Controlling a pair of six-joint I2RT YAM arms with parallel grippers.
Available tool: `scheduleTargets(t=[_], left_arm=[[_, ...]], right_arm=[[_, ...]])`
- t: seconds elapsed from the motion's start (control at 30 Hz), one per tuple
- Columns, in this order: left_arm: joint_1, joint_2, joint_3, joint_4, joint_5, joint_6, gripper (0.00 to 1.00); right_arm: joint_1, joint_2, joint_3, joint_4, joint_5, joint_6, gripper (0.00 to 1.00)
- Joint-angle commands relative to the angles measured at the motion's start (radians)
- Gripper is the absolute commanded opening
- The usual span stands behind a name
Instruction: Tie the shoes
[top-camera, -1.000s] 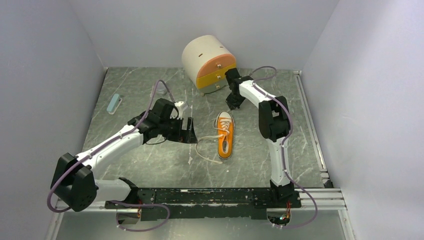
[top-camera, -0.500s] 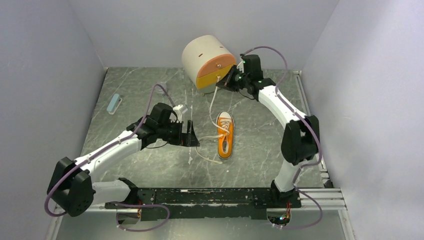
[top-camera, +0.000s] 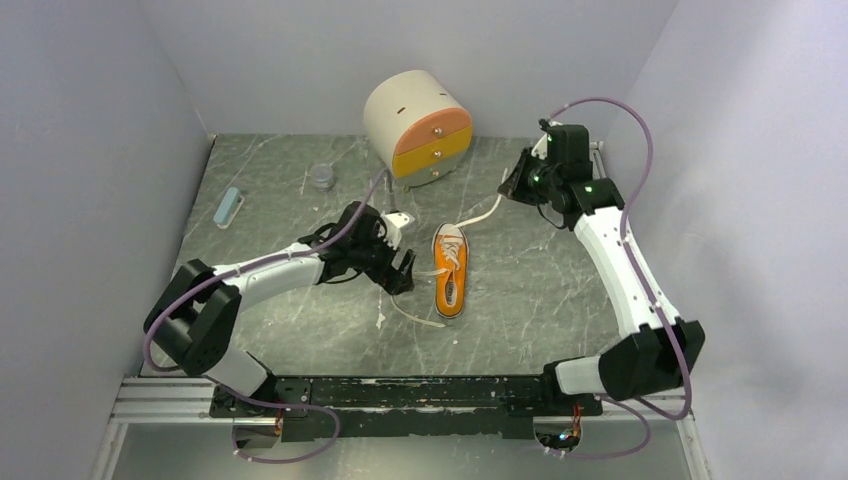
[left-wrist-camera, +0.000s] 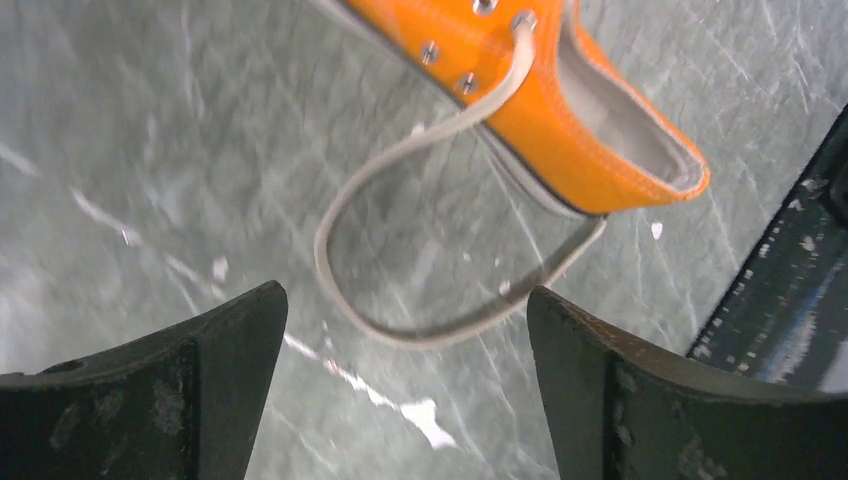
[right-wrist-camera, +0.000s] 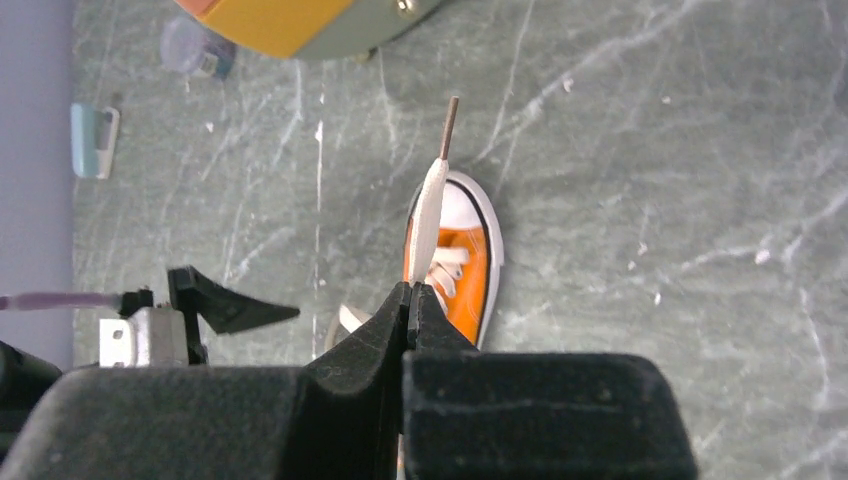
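Soft, even light; motion-blurred lace (left-wrist-camera: 322, 250) in left wrist view.

The top view looks down from the near side over the whole table (top-camera: 280, 180). Both wrist views face downward, closer; all 3 share the sneaker (top-camera: 450, 285).

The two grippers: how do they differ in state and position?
The left gripper is open, holding nothing; the right gripper is shut on a white lace end. The left gripper sits low beside the shoe, over a slack lace loop; the right gripper is raised beyond its toe.
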Motion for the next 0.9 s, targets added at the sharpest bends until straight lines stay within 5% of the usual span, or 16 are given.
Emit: scheduleTargets(t=[0.0,0.33,0.47,0.63,0.87], left_arm=[[-0.034,0.069,0.022,0.217,-0.004,0.236,0.92],[-0.043,0.298,0.092,0.354,0.045,0.186,0.68],[-0.043,0.363,0.157,0.304,0.069,0.156,0.31],[-0.043,0.256,0.095,0.315,0.065,0.082,0.06],[-0.044,0.090,-0.005,0.375,0.044,-0.131,0.05]], right_arm=[[-0.007,-0.076,-0.048,-0.063,0.028,-0.048,0.00],[-0.011,-0.160,-0.057,-0.109,0.060,-0.071,0.00],[-0.011,-0.173,-0.051,-0.127,0.061,-0.081,0.00],[-0.012,-0.153,-0.041,-0.122,0.039,-0.061,0.00],[-0.009,-0.058,-0.064,0.049,-0.259,0.070,0.00]])
